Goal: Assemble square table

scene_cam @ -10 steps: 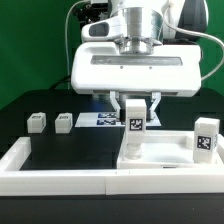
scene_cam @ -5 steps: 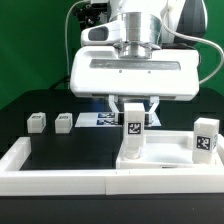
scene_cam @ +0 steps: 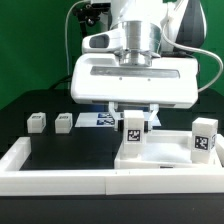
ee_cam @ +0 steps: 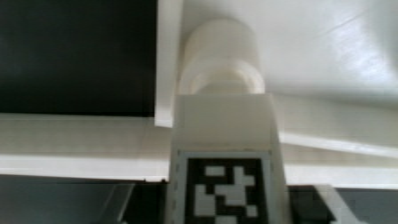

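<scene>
From the exterior view, the gripper [scene_cam: 133, 118] is clamped on an upright leg [scene_cam: 132, 142]. The foot of this leg seems to rest on the square tabletop [scene_cam: 168, 158], near its edge on the exterior view's left. The wrist view also shows the leg [ee_cam: 222, 90] lengthwise against the tabletop [ee_cam: 338, 60]; its black-and-white tag [ee_cam: 224, 192] is too blurred to read. A second leg [scene_cam: 205, 136] stands well apart at the exterior view's right. A third leg [scene_cam: 37, 122] and a fourth leg [scene_cam: 64, 121] sit on the black table [scene_cam: 60, 147] near the marker board [scene_cam: 98, 120]. A white rim wall [scene_cam: 60, 180] runs along the front.
</scene>
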`<state>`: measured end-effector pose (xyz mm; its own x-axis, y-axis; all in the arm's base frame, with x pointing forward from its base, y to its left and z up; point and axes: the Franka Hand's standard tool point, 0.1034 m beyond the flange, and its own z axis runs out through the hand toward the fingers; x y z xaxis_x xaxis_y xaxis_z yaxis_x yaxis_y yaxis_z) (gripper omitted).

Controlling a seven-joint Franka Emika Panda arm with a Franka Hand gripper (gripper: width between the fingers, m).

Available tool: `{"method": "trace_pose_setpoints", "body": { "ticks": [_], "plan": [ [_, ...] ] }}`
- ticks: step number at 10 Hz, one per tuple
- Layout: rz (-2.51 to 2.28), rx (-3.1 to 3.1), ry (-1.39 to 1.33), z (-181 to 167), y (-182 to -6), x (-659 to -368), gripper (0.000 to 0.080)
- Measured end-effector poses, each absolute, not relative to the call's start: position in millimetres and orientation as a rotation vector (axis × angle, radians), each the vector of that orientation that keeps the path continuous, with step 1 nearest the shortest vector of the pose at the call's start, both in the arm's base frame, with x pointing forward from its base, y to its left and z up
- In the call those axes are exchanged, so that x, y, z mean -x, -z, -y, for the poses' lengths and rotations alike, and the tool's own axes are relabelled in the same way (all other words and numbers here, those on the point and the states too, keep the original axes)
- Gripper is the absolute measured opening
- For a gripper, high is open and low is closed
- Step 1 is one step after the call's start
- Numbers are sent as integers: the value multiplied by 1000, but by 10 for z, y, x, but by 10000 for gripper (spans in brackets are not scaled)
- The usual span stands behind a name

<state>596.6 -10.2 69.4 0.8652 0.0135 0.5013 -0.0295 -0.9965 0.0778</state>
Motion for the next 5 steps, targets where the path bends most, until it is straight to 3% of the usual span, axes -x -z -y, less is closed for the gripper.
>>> {"method": "trace_pose_setpoints", "body": {
  "ticks": [4, 5],
  "plan": [
    [-1, -2925, -858, 79, -690, -5987, 290],
    [-2, -2932, -841, 77, -675, -5982, 390]
  ]
}}
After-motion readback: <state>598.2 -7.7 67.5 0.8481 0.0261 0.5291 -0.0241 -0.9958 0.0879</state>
